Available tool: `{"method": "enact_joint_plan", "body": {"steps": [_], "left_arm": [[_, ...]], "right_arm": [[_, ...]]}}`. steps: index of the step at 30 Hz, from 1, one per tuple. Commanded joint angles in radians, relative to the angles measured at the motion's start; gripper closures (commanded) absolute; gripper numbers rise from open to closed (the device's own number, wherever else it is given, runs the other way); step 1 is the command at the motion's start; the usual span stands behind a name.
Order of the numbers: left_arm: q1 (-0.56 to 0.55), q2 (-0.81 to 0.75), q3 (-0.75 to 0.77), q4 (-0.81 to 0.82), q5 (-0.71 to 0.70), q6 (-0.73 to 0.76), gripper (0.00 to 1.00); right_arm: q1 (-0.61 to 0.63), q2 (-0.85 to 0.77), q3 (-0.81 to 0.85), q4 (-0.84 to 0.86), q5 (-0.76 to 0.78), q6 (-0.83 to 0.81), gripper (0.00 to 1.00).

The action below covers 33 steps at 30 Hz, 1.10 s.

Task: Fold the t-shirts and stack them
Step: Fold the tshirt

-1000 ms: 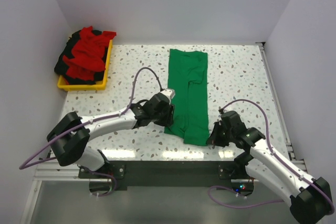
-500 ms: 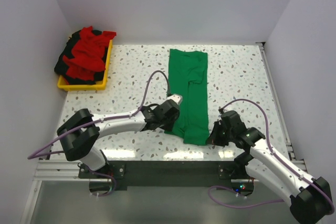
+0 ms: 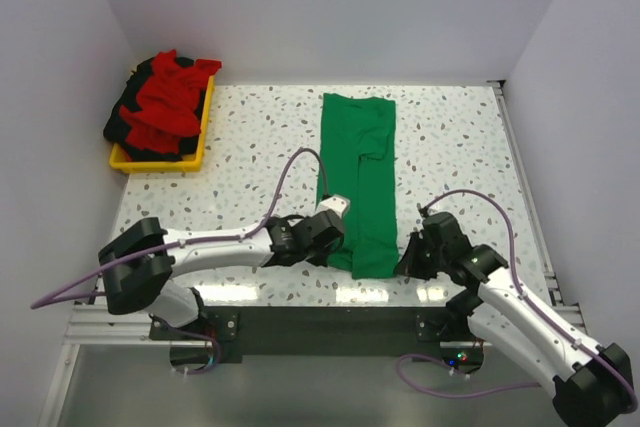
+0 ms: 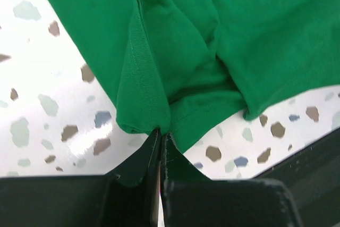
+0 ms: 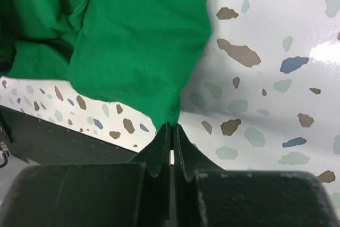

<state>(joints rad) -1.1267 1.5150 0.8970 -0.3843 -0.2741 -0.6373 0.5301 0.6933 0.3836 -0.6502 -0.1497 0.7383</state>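
Near edge first: the left fingers [image 4: 159, 141] are pinched tight on the near-left hem corner of the green t-shirt [image 3: 360, 182], and the right fingers [image 5: 171, 134] are clamped on the near-right corner. Both arms are equally close. The shirt lies as a narrow strip on the bench [image 3: 460, 147], its long axis running straight away from them, so the fold likely goes forward. Far left, a yellow tray [image 3: 204, 132] holds red and black shirts [image 3: 160, 102].

The t-shirt [image 3: 358, 177] lies lengthwise on the table [image 3: 260, 137], stretching away ahead of both grippers. Its near edge runs between the left gripper [image 4: 161, 136] at one corner and the right gripper [image 5: 171, 130] at the other, each pinching cloth. Far ahead and left of the left gripper, a tray [image 3: 165, 163] holds a heap of clothes [image 3: 160, 107], possibly more t-shirts.
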Motion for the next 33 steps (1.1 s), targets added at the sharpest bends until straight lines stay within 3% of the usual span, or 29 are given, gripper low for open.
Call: {"method": "enact_joint_plan", "body": {"steps": [1, 8, 11, 16, 20, 26, 30, 33], "left_arm": [[-0.041, -0.084, -0.059, -0.011, -0.022, -0.067, 0.97], [-0.113, -0.174, -0.174, 0.042, 0.003, -0.104, 0.94], [-0.143, -0.197, -0.210, 0.070, 0.003, -0.098, 0.88], [-0.173, -0.196, -0.237, 0.104, 0.021, -0.081, 0.81], [-0.183, -0.205, -0.259, 0.113, 0.032, -0.082, 0.69], [-0.183, -0.343, -0.323, 0.159, 0.117, -0.104, 0.50], [-0.180, -0.429, -0.310, 0.151, 0.050, -0.169, 0.50], [-0.148, -0.414, -0.277, 0.154, -0.007, -0.225, 0.59]], "right_arm": [[0.002, -0.035, 0.005, -0.046, 0.019, 0.016, 1.00], [0.001, -0.084, -0.012, -0.095, 0.013, 0.038, 1.00], [0.002, -0.097, -0.015, -0.121, 0.012, 0.044, 0.99], [0.001, -0.121, -0.022, -0.149, 0.012, 0.052, 0.91], [0.002, -0.138, -0.022, -0.158, 0.016, 0.062, 0.82], [0.002, -0.146, -0.020, -0.169, 0.025, 0.067, 0.70], [0.001, -0.147, -0.032, -0.158, 0.024, 0.075, 0.68], [0.002, -0.155, -0.038, -0.152, 0.027, 0.084, 0.68]]}}
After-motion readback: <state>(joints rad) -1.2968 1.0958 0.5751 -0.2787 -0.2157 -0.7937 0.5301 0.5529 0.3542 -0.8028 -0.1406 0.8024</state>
